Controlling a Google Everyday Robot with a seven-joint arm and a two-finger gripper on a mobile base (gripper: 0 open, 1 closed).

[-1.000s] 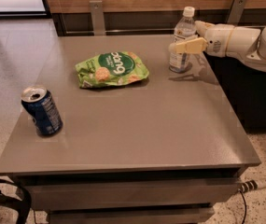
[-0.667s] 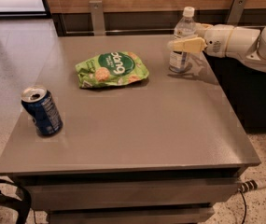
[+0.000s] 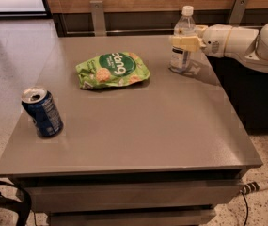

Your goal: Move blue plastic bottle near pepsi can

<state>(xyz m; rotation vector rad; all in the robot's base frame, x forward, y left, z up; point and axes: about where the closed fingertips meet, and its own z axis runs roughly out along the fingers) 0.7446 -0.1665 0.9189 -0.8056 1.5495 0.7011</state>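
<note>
Blue plastic bottle (image 3: 181, 60): slim, clear, white screw cap, dark-and-white label. It stands upright near the desk's far right corner, a little in from the far edge, and its base looks to be on the top.

Risks, as judged from here:
- The hold would sit about mid-height on a tall, light, slick-walled bottle. If the grip is off-centre, the bottle could pivot or slip when carried.
- The thin plastic may flex under the squeeze and loosen the hold.
- The straight path to the target runs diagonally across the desk. A green crinkled snack bag (image 3: 112, 69) lies flat toward the far edge, left of the bottle, close to that line. A low carry could drag the bottle's base over it.
- The pepsi can (image 3: 42, 112), dark blue with a silver top, stands by the left edge toward the near left corner. It is well apart from the bottle and close to the drop-off. Coming in too tight could knock it over or off the edge. A tilted set-down would topple the blue plastic bottle itself.

Bottle and claw: the gripper (image 3: 183, 42), pale yellow-tipped, reaches in from beyond the right edge on a white arm (image 3: 246, 44). It is closing around the bottle's body just above the label. One finger (image 3: 190, 43) crosses the bottle's front and the other is hidden behind. Cap and shoulder show above the claw, the label and base below it.

The grey desk (image 3: 161, 126) is bare through the middle.
</note>
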